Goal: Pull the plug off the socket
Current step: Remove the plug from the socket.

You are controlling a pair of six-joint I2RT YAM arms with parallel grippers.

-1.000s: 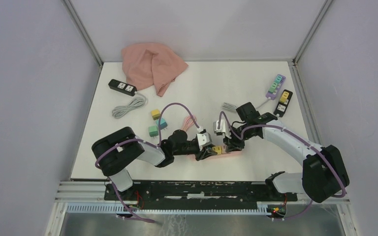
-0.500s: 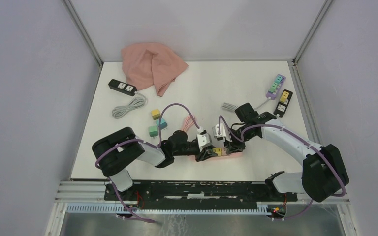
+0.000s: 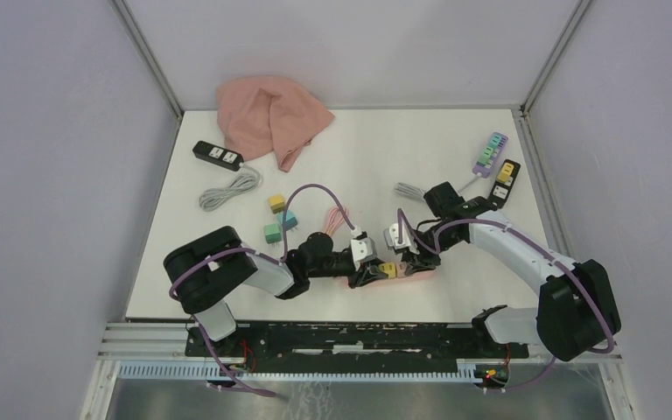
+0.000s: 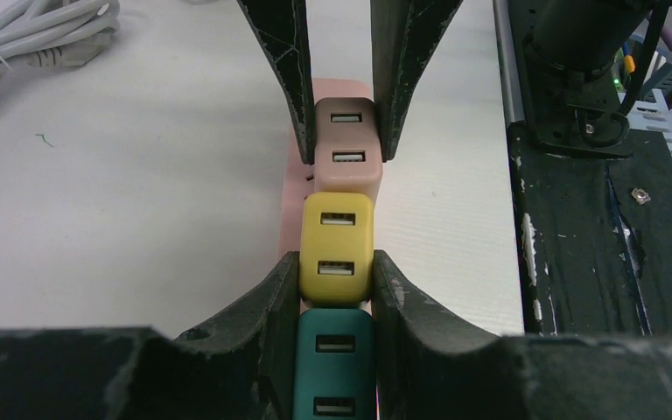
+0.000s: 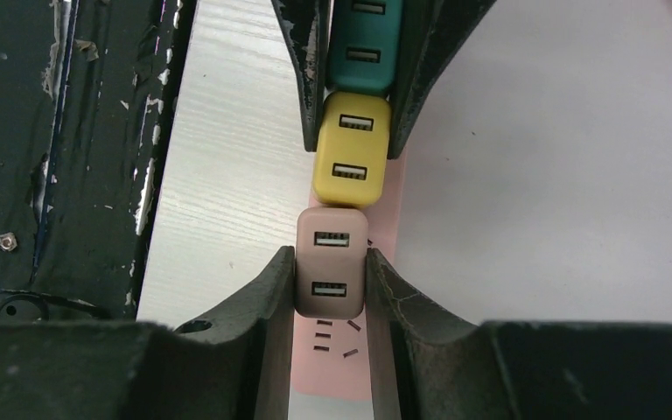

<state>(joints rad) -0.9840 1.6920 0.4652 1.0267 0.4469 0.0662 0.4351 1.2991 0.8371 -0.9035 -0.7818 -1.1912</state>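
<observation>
A pink power strip, the socket (image 5: pixel 385 227), lies near the table's front edge with three plugs in a row on it: teal (image 4: pixel 332 367), yellow (image 4: pixel 336 245) and tan (image 5: pixel 331 271). My left gripper (image 4: pixel 336 267) is shut around the teal plug, and its fingertips also press the yellow plug's near end. Facing it, my right gripper (image 5: pixel 331 262) is shut on the tan plug (image 4: pixel 345 144). Bare socket slots (image 5: pixel 332 337) show just below the tan plug. In the top view the left gripper (image 3: pixel 369 271) and right gripper (image 3: pixel 409 261) meet over the yellow plug (image 3: pixel 388 269).
A pink cloth (image 3: pixel 271 114) lies at the back left, with a black power strip (image 3: pixel 218 155) and a grey cable coil (image 3: pixel 230 188) nearby. Loose plugs (image 3: pixel 278 219) sit left of the strip. Purple (image 3: pixel 490 153) and black (image 3: pixel 507 182) strips lie at right. The black base rail (image 4: pixel 577 219) borders the front edge.
My right arm's wrist has shifted slightly to the right and toward the front. Both grippers keep their hold and the left arm has not visibly moved.
</observation>
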